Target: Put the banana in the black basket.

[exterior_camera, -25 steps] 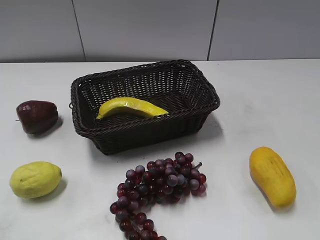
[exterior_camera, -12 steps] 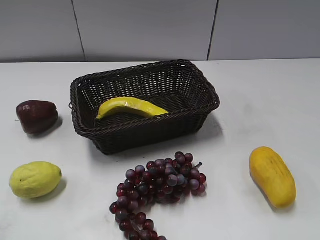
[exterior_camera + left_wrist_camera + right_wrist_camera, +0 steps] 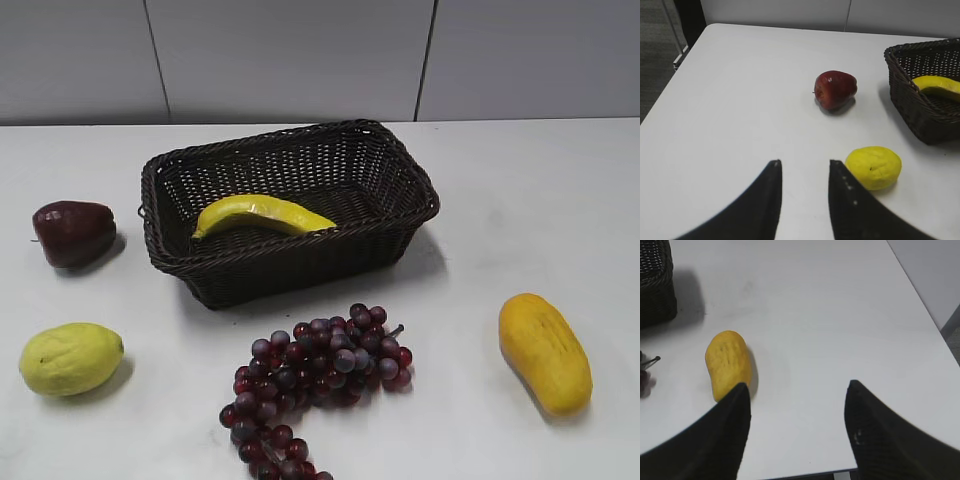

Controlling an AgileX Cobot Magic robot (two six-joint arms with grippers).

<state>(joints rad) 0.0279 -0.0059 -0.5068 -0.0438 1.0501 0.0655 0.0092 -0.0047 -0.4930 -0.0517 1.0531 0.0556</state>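
Observation:
The banana lies inside the black basket at the middle of the table, leaning along the front wall. In the left wrist view the banana shows over the rim of the basket at the right edge. My left gripper is open and empty above the bare table, left of the basket. My right gripper is open and empty above the table's right front. Only a corner of the basket shows in the right wrist view. Neither gripper shows in the exterior view.
A dark red apple-like fruit and a yellow-green lemon-like fruit lie left of the basket. A purple grape bunch lies in front of it. A fat orange-yellow fruit lies at the right. The table's right edge is near.

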